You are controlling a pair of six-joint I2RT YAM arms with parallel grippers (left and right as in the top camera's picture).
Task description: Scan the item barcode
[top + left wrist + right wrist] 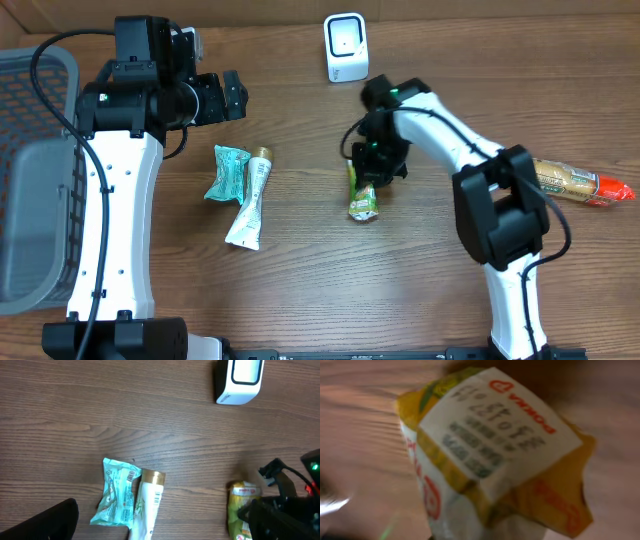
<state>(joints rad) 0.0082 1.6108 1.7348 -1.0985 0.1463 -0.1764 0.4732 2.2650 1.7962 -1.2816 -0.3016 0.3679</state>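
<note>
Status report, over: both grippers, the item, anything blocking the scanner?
Left gripper open, empty. Right gripper shut on yellow packet, short of the scanner. Nothing lies between them.

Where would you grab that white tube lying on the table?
From above, pinching across the tube's lower half. It lies flat and narrow, and the teal packet crowds its capped end, while the lower half has bare table on both sides.
</note>
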